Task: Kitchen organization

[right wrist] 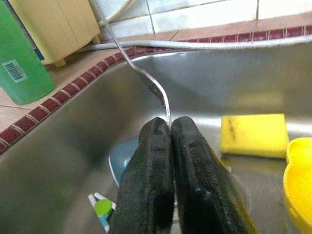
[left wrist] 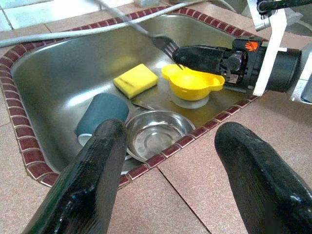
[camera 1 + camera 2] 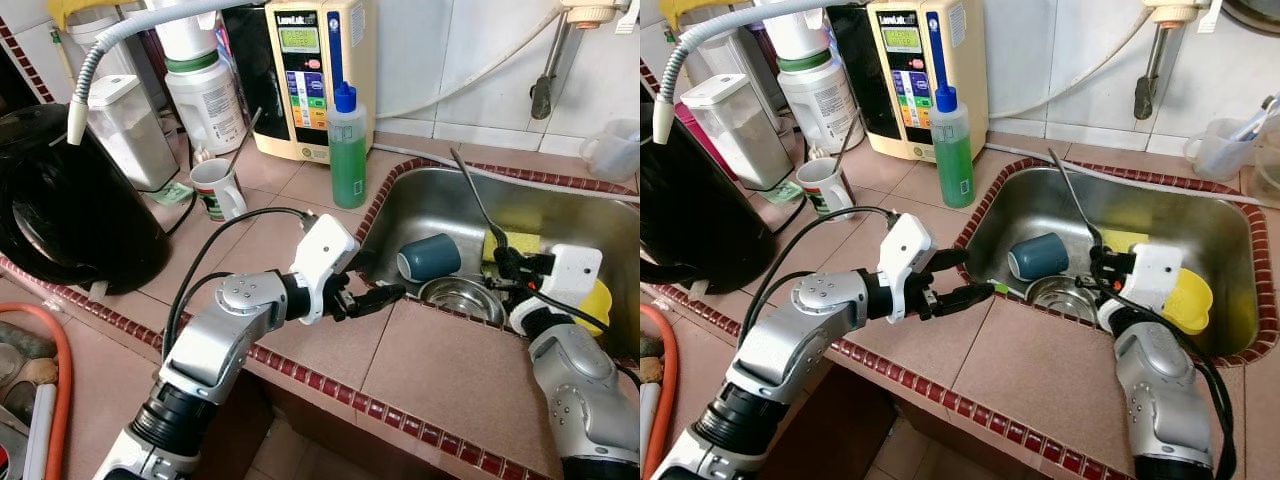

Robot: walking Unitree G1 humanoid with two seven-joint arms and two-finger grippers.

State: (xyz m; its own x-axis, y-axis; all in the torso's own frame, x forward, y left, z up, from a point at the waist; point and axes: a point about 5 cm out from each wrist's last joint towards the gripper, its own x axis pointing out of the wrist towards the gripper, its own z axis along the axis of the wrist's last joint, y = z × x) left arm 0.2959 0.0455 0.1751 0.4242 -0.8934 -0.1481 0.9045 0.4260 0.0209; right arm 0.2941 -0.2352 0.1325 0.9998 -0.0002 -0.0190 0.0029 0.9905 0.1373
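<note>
The right gripper holds one fork (image 1: 146, 78) over the sink, which holds one blue cup (image 3: 429, 257), one steel bowl (image 3: 462, 296), one sponge (image 2: 135, 80), one yellow bowl (image 2: 191, 83).

The left gripper (image 3: 385, 296) reaches forward with fingers spread apart, while the right gripper (image 1: 170, 127) points ahead, fingers apparently pressed together.

**Readable markings on the kitchen counter**

The cream water ionizer (image 3: 312, 75) against the wall carries a dark blue brand plate at its top reading "LeveLuk". Below it sits a green display whose digits are too small to read. The green soap bottle (image 1: 19, 58) bears a white barcode label, bars only. Print on the white mug (image 3: 214, 187) and the white canister (image 3: 208, 95) is illegible.
</note>
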